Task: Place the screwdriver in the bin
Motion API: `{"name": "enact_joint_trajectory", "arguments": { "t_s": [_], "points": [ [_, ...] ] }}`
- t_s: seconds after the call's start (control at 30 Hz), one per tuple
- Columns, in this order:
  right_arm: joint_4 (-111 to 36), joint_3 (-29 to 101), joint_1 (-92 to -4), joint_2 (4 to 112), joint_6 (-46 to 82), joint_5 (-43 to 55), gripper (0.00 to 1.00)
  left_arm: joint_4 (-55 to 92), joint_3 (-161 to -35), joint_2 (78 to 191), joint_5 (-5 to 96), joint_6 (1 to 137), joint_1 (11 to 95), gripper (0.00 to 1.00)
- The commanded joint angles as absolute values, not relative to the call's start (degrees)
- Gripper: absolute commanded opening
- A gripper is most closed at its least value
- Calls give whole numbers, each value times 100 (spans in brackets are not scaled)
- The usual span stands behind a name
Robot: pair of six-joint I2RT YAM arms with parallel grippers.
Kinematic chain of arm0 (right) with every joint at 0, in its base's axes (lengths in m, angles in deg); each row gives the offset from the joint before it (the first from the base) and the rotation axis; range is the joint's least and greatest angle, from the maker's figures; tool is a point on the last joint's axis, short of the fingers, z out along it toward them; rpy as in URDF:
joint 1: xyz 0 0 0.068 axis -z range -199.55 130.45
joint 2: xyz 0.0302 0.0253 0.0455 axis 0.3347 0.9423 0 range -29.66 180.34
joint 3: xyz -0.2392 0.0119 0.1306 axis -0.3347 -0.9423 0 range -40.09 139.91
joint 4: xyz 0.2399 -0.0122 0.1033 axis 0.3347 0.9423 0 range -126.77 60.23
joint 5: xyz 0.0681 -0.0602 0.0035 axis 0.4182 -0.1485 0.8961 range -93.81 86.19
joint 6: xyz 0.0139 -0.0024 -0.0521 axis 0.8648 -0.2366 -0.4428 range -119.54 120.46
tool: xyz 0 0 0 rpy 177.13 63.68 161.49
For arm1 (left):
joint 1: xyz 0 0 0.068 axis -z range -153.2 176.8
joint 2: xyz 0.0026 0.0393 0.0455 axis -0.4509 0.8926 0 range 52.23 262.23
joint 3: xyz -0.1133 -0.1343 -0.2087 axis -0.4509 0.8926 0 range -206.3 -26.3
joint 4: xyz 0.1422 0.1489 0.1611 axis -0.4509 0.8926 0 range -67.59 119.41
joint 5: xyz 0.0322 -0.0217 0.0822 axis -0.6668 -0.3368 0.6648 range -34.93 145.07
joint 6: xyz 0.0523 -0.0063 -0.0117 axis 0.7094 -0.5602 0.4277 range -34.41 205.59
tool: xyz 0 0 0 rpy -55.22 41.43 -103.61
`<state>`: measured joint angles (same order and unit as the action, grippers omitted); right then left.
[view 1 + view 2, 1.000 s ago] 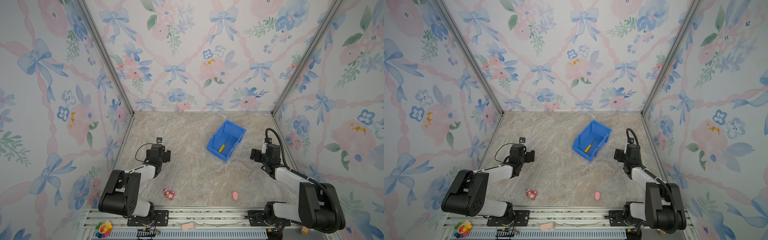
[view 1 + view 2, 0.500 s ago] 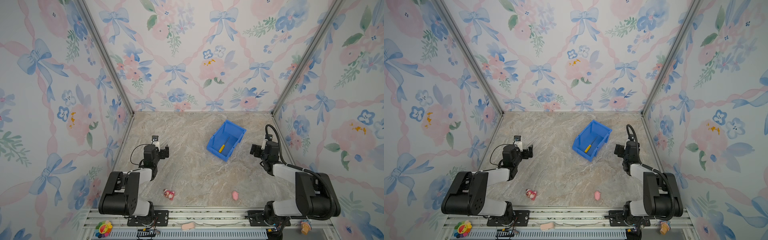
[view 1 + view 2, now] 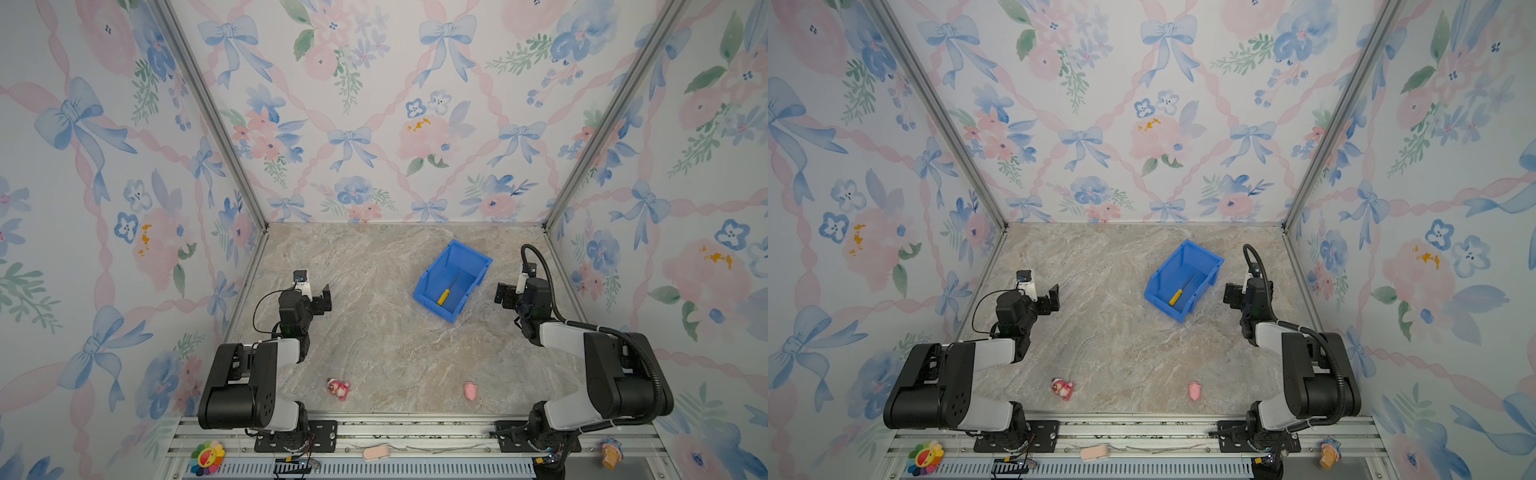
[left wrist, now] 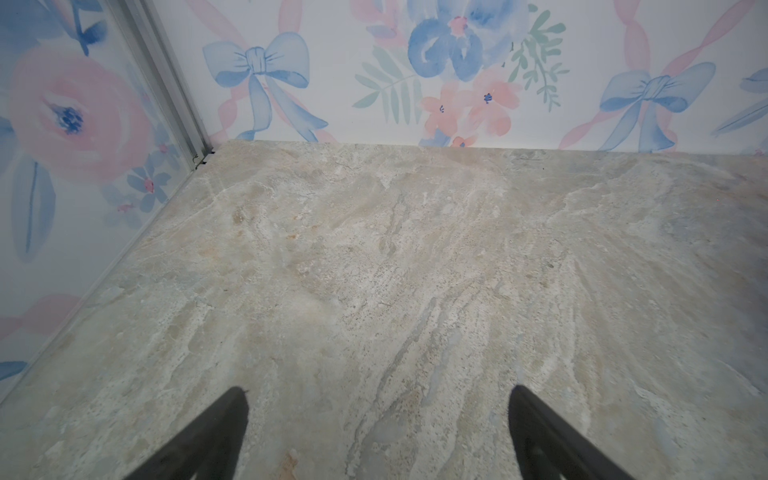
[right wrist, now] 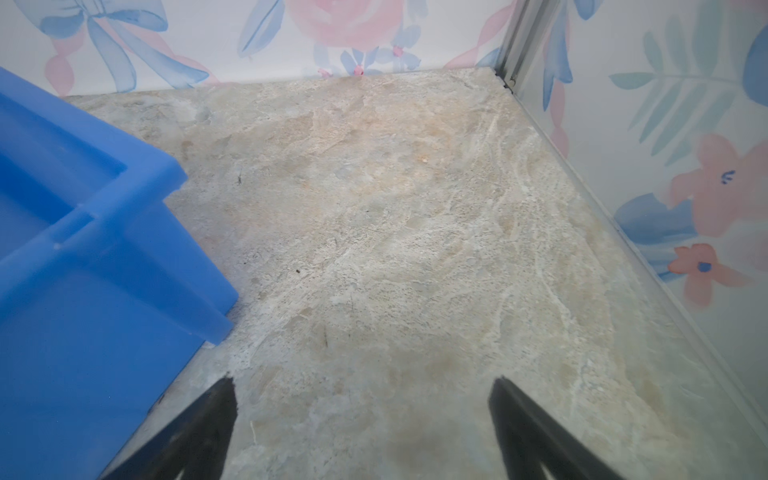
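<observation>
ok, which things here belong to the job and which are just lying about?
Job: screwdriver, lying in the bin.
Lying about: red toy, pink toy; on the front rail, flower toy, pink block, figurine.

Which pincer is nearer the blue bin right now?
Right. The right pincer sits open just beside the bin, close to its side wall but not touching. The left pincer, also open, hangs much farther off on the bin's opposite side.
</observation>
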<state>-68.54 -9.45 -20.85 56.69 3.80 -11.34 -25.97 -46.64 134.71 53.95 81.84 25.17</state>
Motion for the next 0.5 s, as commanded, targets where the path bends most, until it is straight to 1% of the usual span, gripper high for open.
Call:
{"name": "enact_joint_trajectory", "arguments": {
  "t_s": [0.0, 0.13, 0.33, 0.43, 0.47],
  "points": [
    [-7288, -974, -2099, 5727, 154, -804, 97, -2819, -4577, 13423, 5142, 8012, 2420, 98],
    [-7593, -1147, -1934, 5702, 193, -315, 97, -2894, -4541, 13428, 4928, 8005, 2338, 98],
    [-8011, -1414, -1967, 5680, 58, -135, 97, -3093, -4481, 13440, 4775, 8128, 2328, 98],
    [-9387, -1919, -2069, 6010, -55, 20, 97, -3541, -4356, 13657, 4785, 8198, 2346, 98],
    [-8885, -1811, -2069, 5861, -117, 15, 97, -3662, -4357, 13798, 4794, 8197, 2342, 98]
  ]
}}
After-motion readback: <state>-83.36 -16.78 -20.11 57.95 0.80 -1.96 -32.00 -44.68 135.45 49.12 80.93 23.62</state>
